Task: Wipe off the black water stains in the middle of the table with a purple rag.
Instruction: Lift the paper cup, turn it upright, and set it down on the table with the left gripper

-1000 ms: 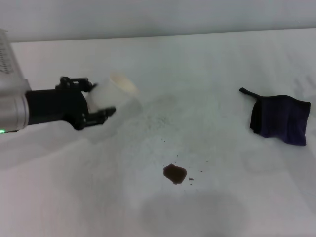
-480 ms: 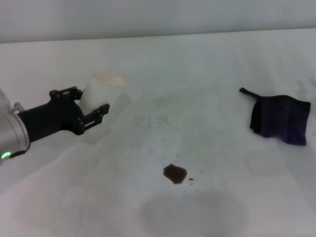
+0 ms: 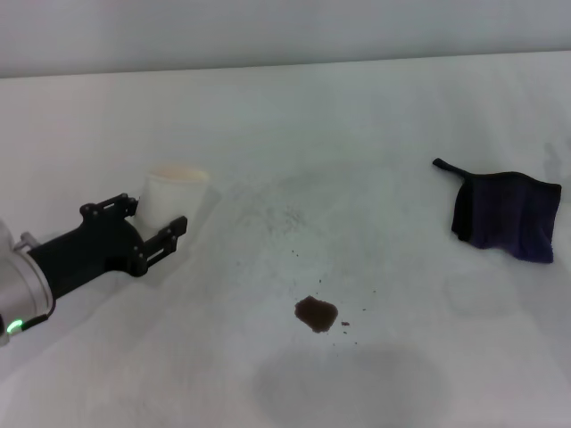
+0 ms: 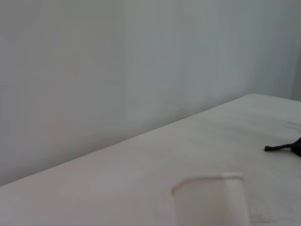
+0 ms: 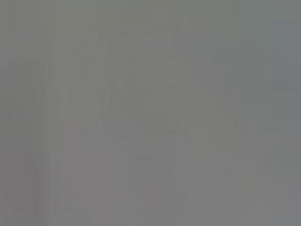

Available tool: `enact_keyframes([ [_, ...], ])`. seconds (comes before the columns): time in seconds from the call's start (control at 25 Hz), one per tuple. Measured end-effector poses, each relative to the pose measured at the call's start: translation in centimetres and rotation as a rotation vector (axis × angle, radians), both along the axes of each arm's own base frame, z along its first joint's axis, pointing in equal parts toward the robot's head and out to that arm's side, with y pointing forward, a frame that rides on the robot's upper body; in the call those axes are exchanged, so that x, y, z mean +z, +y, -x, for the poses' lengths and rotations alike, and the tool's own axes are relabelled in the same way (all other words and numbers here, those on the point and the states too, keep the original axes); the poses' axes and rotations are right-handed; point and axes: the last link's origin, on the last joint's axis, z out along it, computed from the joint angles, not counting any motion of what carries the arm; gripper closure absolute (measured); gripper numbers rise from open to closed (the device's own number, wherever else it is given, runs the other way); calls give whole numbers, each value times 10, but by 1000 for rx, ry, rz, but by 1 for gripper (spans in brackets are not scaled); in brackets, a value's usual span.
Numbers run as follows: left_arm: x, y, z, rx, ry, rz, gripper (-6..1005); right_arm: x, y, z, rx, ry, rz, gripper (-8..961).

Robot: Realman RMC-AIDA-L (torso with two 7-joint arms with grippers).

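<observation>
The black water stains [image 3: 316, 313] are a small dark blotch with tiny specks, near the middle of the white table [image 3: 357, 134]. Far to the right lies the purple rag [image 3: 506, 214], with its black loop tail pointing left; only that tail [image 4: 277, 148] shows in the left wrist view. My left gripper [image 3: 159, 214] is at the left, well away from both, its fingers [image 3: 176, 226] closed on the lower part of an upright white paper cup [image 3: 177, 189]. The cup's top shows at the bottom of the left wrist view, right of the middle. The right gripper is out of view.
A faint grey scuff ring [image 3: 348, 383] marks the table just in front of the stain. The table's far edge meets a plain wall [image 3: 285, 36]. The right wrist view is only flat grey.
The left arm has drawn back to the left and lowered, carrying the cup. The cup went from tilted to upright. Stain and rag have not moved.
</observation>
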Motion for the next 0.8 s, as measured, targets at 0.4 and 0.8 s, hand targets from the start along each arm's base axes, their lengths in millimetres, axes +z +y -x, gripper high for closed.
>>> enact_keyframes([
  [0.4,-8,-16,17,59,-4,-11,445,1,9,8,44,-3,10,585],
  [0.8,-10,-27,31,109,1,-7,450,-1,11,11,57,-2,18,582],
])
